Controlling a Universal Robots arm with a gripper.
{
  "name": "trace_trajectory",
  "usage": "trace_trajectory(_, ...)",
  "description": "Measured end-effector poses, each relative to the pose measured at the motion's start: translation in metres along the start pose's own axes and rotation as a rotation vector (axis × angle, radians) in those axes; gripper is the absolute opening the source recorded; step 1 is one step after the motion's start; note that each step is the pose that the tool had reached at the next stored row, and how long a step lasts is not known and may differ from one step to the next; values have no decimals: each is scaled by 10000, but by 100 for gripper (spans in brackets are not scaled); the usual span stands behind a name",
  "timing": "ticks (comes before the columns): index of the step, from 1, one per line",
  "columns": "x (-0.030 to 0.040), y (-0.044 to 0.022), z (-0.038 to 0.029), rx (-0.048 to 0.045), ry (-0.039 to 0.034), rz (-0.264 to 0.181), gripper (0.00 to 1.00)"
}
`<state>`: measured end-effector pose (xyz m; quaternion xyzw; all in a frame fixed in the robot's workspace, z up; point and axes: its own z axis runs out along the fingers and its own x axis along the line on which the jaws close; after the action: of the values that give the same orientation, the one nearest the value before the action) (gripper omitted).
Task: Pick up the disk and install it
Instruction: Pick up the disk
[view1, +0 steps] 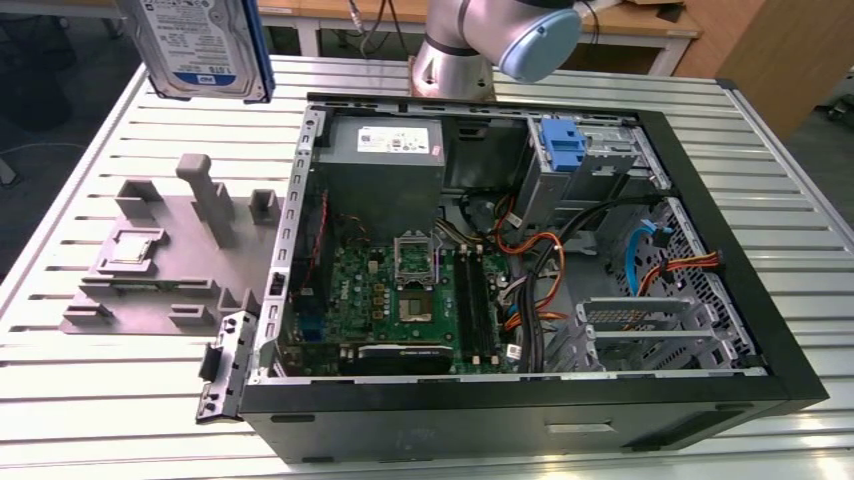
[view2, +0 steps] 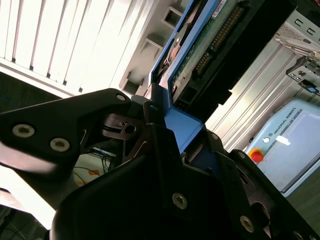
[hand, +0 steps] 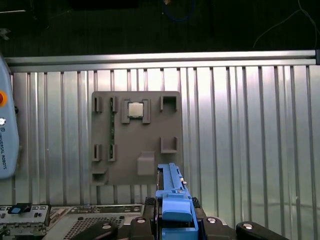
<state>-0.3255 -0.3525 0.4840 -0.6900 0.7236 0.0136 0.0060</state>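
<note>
Disk (view1: 200, 42): flat silver-grey slab, blue-and-white label, blue plastic rails, green circuit board on underside in second wrist view (view2: 220, 45).

Black gripper (view2: 175, 125) clamped on disk's blue rail end, jaws pressed either side.

Disk hangs upright, aloft, at exterior view's upper left, over ribbed metal table (view1: 80, 400), touching nothing below.

Beneath: grey moulded fixture tray (hand: 135, 145) with square pockets and small square chip (hand: 135, 109).

Open black computer case (view1: 787, 330) on exterior view's right: green motherboard (view1: 400, 290), orange cables (view1: 534, 290), upright blue latch (view1: 563, 150).

Small print on the disk (view1: 200, 45) — illegible
</note>
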Motion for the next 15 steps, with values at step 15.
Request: trace_trajectory(15, -6, -122, -1, 1, 0, -1, 37)
